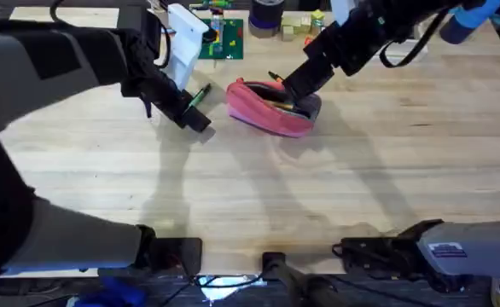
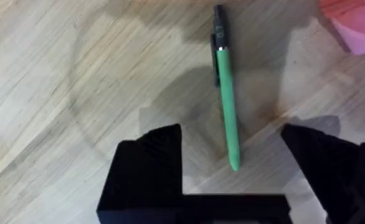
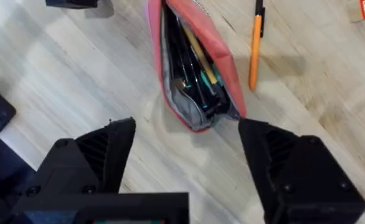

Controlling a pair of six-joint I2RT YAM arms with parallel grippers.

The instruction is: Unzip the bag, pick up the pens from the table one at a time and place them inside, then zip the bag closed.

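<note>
- Overhead view: the pink bag lies on the pale wooden desk, near its far middle, zipper open and its inside showing.
- The left claw sits low over the desk just left of the bag, beside a green pen.
- In the left wrist view, the green pen lies flat on the desk between the two black fingers, which stand wide apart and grip nothing.
- The right claw hangs over the bag's right end.
- In the right wrist view its fingers are spread wide and empty, the open bag below them with dark pens inside.
- An orange pen lies on the desk just beside the bag, outside it.
</note>
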